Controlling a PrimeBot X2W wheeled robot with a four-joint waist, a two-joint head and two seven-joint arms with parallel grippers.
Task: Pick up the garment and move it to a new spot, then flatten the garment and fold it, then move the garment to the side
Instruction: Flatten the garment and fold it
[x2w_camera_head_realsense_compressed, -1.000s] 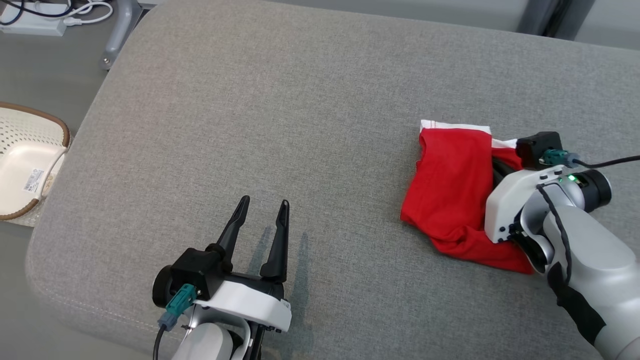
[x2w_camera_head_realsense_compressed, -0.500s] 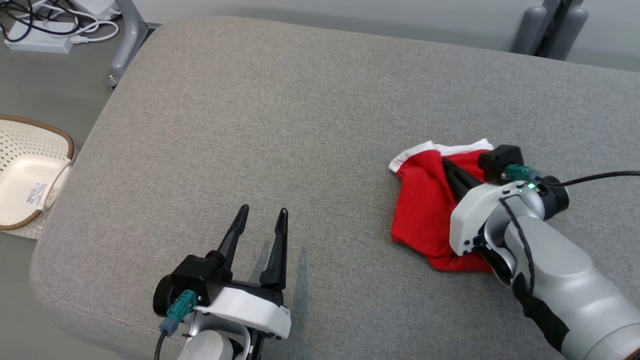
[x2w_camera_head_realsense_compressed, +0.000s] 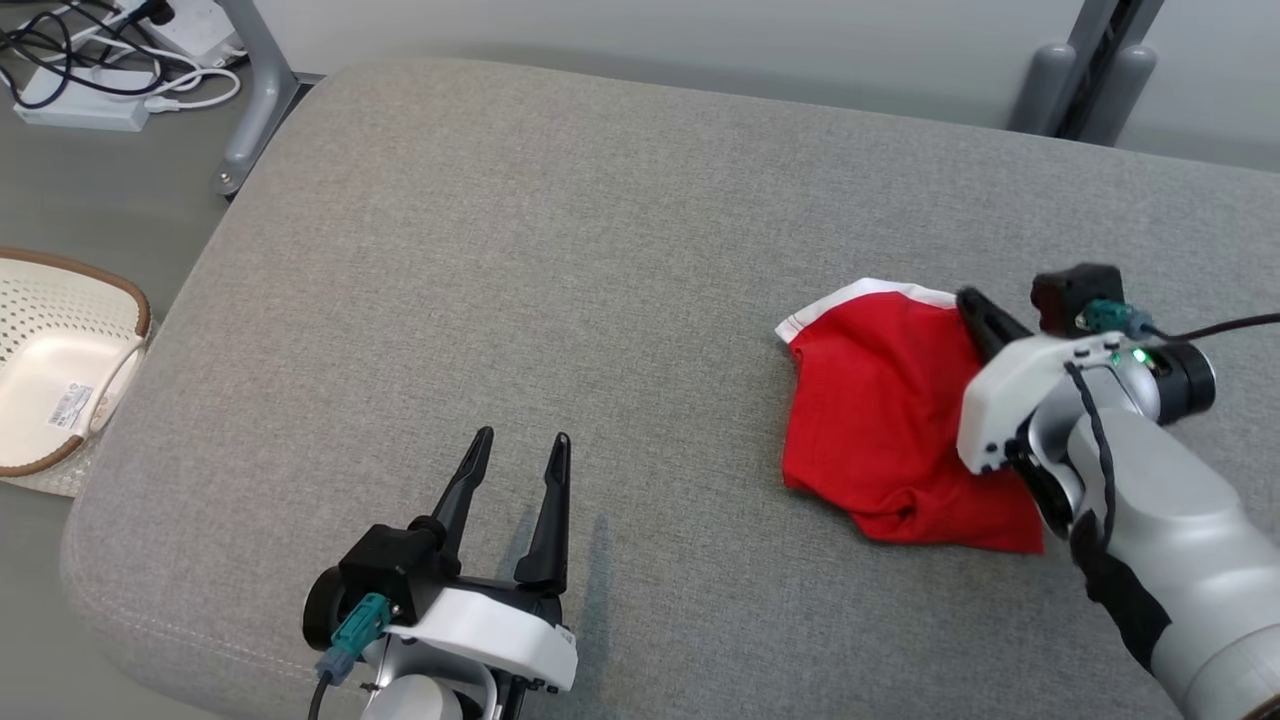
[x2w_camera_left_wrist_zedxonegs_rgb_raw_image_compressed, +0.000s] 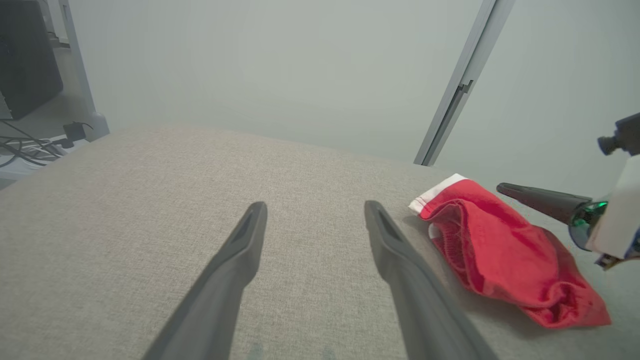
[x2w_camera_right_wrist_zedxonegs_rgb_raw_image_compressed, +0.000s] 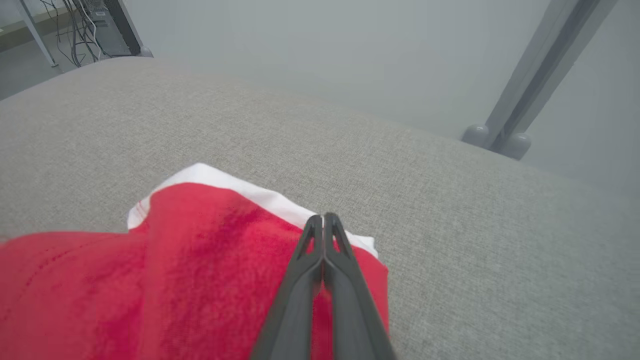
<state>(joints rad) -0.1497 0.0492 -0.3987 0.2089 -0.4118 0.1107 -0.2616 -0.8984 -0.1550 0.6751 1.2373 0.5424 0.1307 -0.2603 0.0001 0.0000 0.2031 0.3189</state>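
The garment is red with a white band along its far edge and lies loosely folded on the right of the grey cushion. My right gripper is shut, its tips just over the garment's far right corner, with no cloth between them. In the right wrist view the closed fingertips end at the white band of the garment. My left gripper stands open near the front edge, well left of the garment. The left wrist view shows the left gripper with its fingers spread, the garment and the right gripper.
A white perforated basket sits on the floor off the cushion's left edge. A power strip with cables and a metal leg are at the far left. Grey posts stand behind the far right.
The head camera has tilted, shifting the whole picture. My right gripper has drawn back from within the garment's folds to its far right corner, and the garment now lies smoother. The left gripper has stayed put.
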